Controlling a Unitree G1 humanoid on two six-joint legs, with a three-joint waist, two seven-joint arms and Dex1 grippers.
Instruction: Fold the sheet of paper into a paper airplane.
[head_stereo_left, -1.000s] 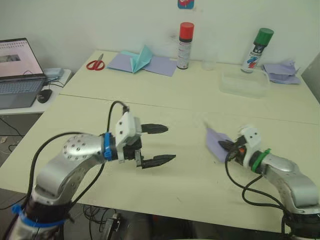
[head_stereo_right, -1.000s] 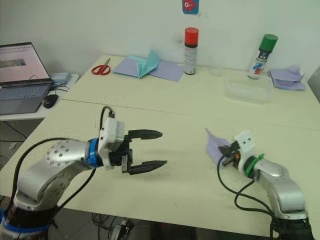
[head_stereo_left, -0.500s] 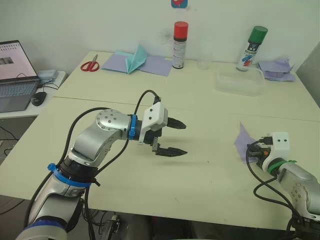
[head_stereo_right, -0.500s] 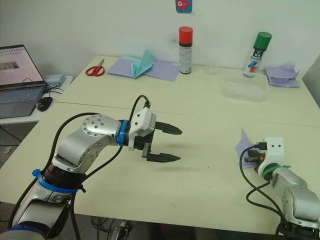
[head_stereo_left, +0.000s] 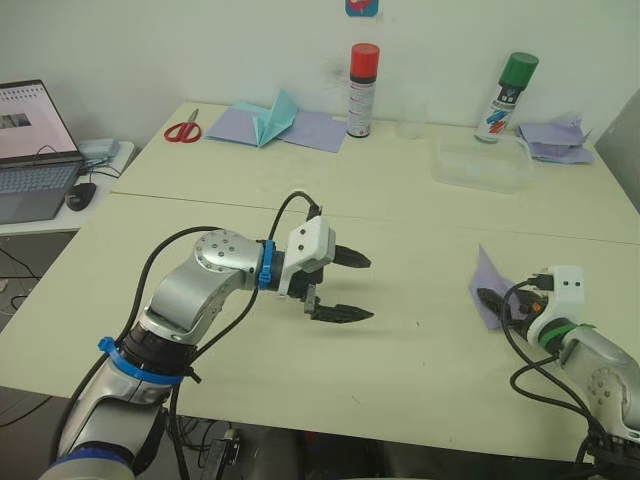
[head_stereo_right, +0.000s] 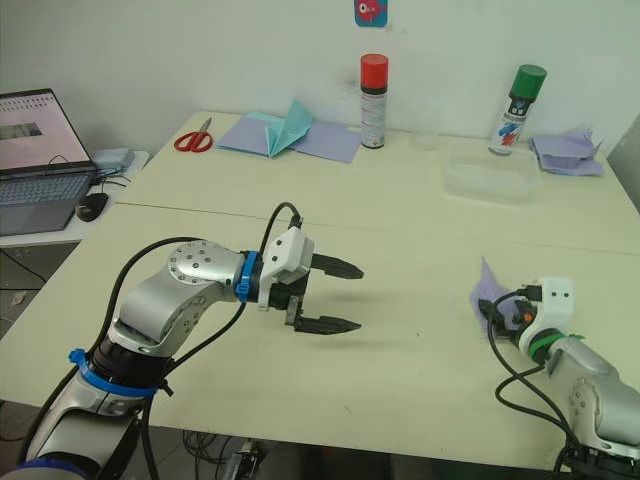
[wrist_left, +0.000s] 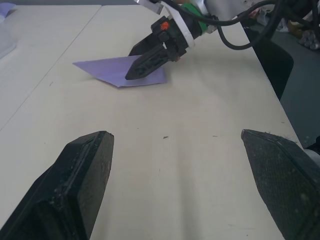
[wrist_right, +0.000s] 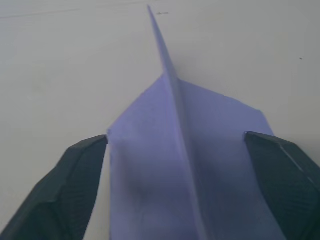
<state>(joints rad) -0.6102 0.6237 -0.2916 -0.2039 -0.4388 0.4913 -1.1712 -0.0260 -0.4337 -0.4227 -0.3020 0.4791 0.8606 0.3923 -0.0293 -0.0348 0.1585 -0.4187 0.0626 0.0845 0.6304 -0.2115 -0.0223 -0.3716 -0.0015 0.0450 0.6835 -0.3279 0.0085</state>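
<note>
table (head_stereo_left: 420, 215): big pale tabletop, mostly bare around both claws, so there's plenty of room to press folds flat.

left gripper (head_stereo_left: 345, 286): hovers above the bare middle of the table with its two black fingers spread wide and nothing between them. The paper sits well off in front of its fingertips, which you can see nicely from its own wrist view. My guess is it's parked there waiting to help pin or crease.

right gripper (wrist_left: 150, 58): down low at the table surface, fingertips right at the near edge of the paper. From the right wrist view the fingers sit wide apart on either side of the fold, so they're open and not pinching anything.

paper airplane (wrist_right: 185, 150): directly ahead of the right claw, lying on the table with its raised centre ridge running away from the fingers to a sharp point. The flat flaps spread to both sides of that ridge. It already looks like a pointed wedge, so I'd say the folding is far along, maybe just the wings left.

background stuff: scissors (head_stereo_left: 181, 130), lavender sheets with a teal folded shape (head_stereo_left: 278, 119), a red-capped spray can (head_stereo_left: 363, 75), a green-capped one (head_stereo_left: 508, 83) and a clear tray (head_stereo_left: 480, 165), all far beyond both claws and out of the work area.
</note>
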